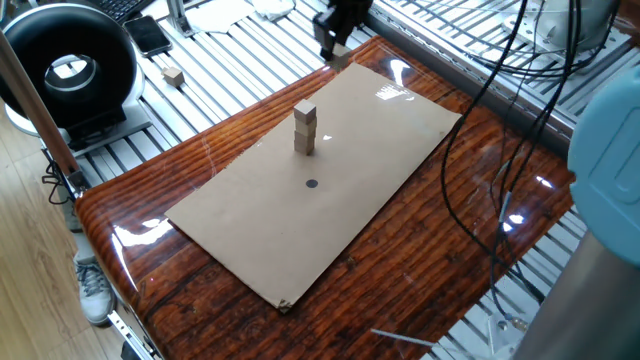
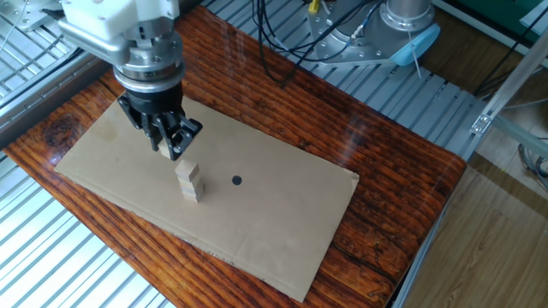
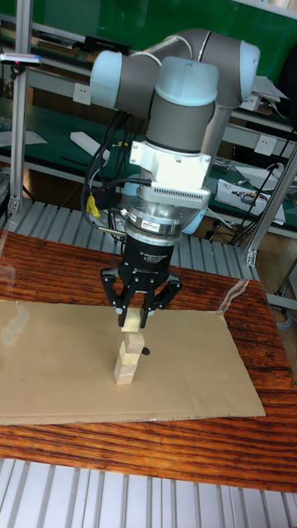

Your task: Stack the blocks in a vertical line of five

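Tan blocks form a short stack (image 2: 190, 181) (image 3: 125, 363) (image 1: 305, 130) on the cardboard sheet (image 2: 282, 227). My gripper (image 2: 169, 145) (image 3: 132, 318) is shut on another block (image 3: 132, 322), which hangs higher than the stack and off to its side. In the other fixed view the held block (image 2: 165, 148) appears up and left of the stack. In the one fixed view the gripper (image 1: 338, 50) is a dark shape at the sheet's far end. Another block (image 1: 174, 76) lies off the table on the metal slats, far left.
A black dot (image 2: 236, 180) marks the cardboard just right of the stack. The glossy wooden table (image 2: 394, 214) surrounds the sheet. A black ring-shaped device (image 1: 68, 68) stands far left, and black cables (image 1: 500, 110) hang over the right side.
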`<action>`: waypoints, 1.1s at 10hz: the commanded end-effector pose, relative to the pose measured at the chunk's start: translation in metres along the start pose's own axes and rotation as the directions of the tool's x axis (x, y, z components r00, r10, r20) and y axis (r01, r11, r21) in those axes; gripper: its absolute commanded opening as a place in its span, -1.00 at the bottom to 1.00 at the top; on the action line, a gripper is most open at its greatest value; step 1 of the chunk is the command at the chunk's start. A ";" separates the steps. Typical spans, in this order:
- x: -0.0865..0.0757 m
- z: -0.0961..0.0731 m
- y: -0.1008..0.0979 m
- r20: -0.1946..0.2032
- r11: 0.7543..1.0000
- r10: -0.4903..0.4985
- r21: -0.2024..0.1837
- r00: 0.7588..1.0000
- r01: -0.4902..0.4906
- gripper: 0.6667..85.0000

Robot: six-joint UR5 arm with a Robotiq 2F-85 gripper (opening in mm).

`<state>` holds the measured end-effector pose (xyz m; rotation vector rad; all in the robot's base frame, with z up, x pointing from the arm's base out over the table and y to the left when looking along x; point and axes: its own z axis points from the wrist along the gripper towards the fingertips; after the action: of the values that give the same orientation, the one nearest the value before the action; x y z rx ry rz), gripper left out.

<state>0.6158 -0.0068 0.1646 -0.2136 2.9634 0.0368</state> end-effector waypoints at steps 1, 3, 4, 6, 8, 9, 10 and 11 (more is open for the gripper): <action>-0.003 0.002 -0.004 0.017 1.000 -0.006 0.007 1.000 0.006 -0.99; -0.006 0.002 -0.005 0.027 0.996 -0.094 0.012 0.995 0.094 -0.99; -0.003 0.002 -0.003 0.016 0.993 -0.119 0.003 0.993 0.119 -0.99; -0.003 -0.003 0.001 0.002 0.994 -0.107 0.011 0.994 0.107 -0.99; -0.005 0.003 0.012 0.010 0.997 -0.083 0.005 0.997 0.083 -0.99; -0.006 0.005 0.014 0.011 0.997 -0.073 0.002 0.997 0.073 -0.99; -0.006 0.006 0.014 0.011 0.997 -0.071 0.002 0.997 0.071 -0.99; -0.007 0.007 0.014 0.013 0.998 -0.067 0.005 0.998 0.067 -0.99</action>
<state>0.6197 0.0025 0.1603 -0.3336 2.9446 0.0057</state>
